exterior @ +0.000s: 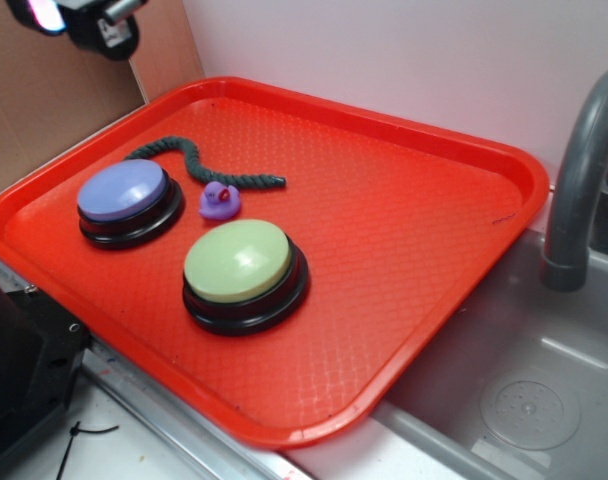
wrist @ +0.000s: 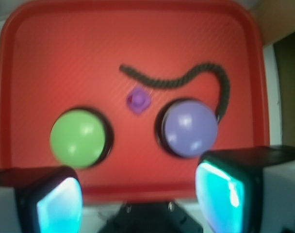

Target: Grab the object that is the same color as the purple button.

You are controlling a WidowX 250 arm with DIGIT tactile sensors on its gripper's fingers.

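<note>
Approach stage: the pincer (wrist: 138,194), fingers apart and empty, hangs high over the tray's (exterior: 464,180) near edge, while the duck (exterior: 220,201) sits between the purple button (exterior: 124,192) and green button (exterior: 238,260), just beside the rope (exterior: 199,165); next, centre above the duck and descend.

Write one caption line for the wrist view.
Open fingers above red tray: purple duck between green button and purple button.
</note>
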